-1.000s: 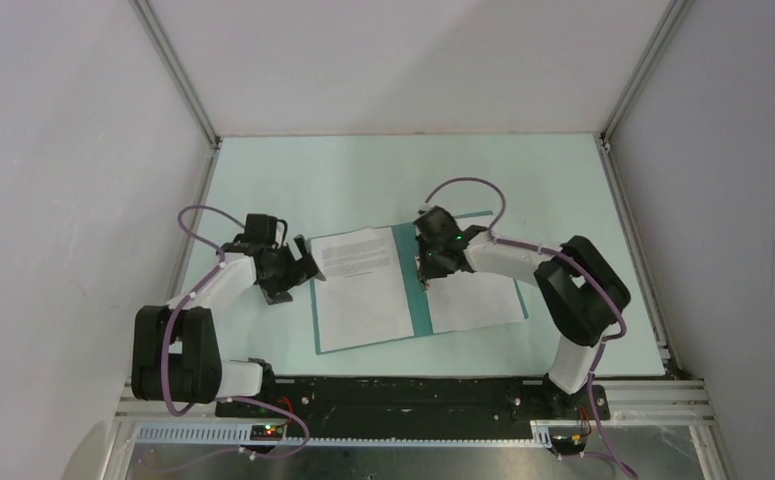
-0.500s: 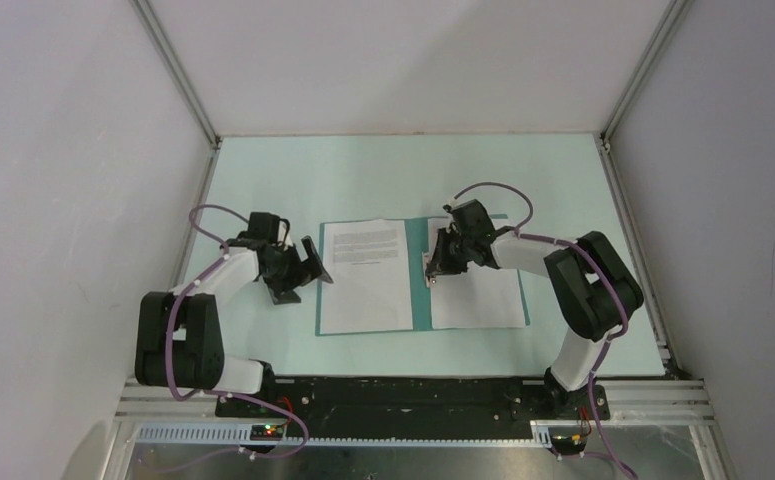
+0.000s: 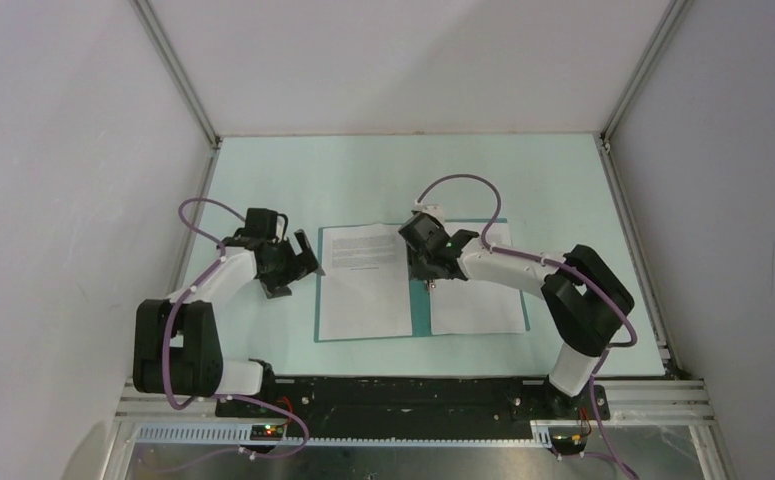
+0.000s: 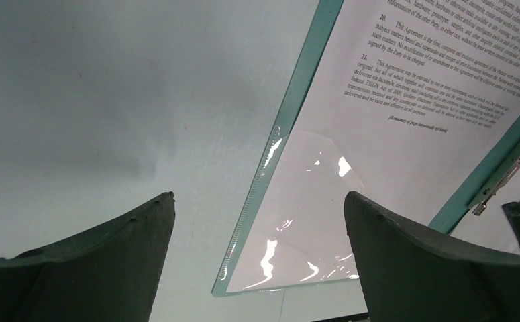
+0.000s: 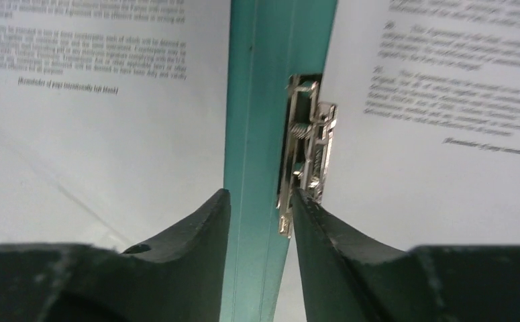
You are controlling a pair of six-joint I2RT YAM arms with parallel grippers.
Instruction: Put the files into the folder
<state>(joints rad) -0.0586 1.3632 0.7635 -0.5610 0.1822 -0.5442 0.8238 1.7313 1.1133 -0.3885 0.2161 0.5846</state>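
So the folder (image 3: 421,300) is lying open flat in the middle of the table (image 3: 363,180), and both files are already on it: one sheet (image 3: 363,295) sits on the left half and the other sheet (image 3: 473,305) on the right half, with the teal spine showing between them. I'd call the main part pretty much done, since the paper is inside the folder's outline and reasonably square to it. In the left wrist view there's a shiny clear film over the lower corner of the left sheet, probably a corner pocket, though I can't swear the paper is actually under it. The metal clip (image 5: 305,157) sits right at the inner edge of the right sheet, and I can't tell whether it's clamped on the paper or just beside it. The right gripper (image 5: 260,194) hovers over the spine with its jaws a little apart, straddling the teal strip, one finger right by the clip and nothing pinched that I can see. The left gripper (image 3: 307,256) is spread wide and empty, just off the folder's left edge. My guess at what's left: make sure the clip has the sheets, then flip the cover shut.
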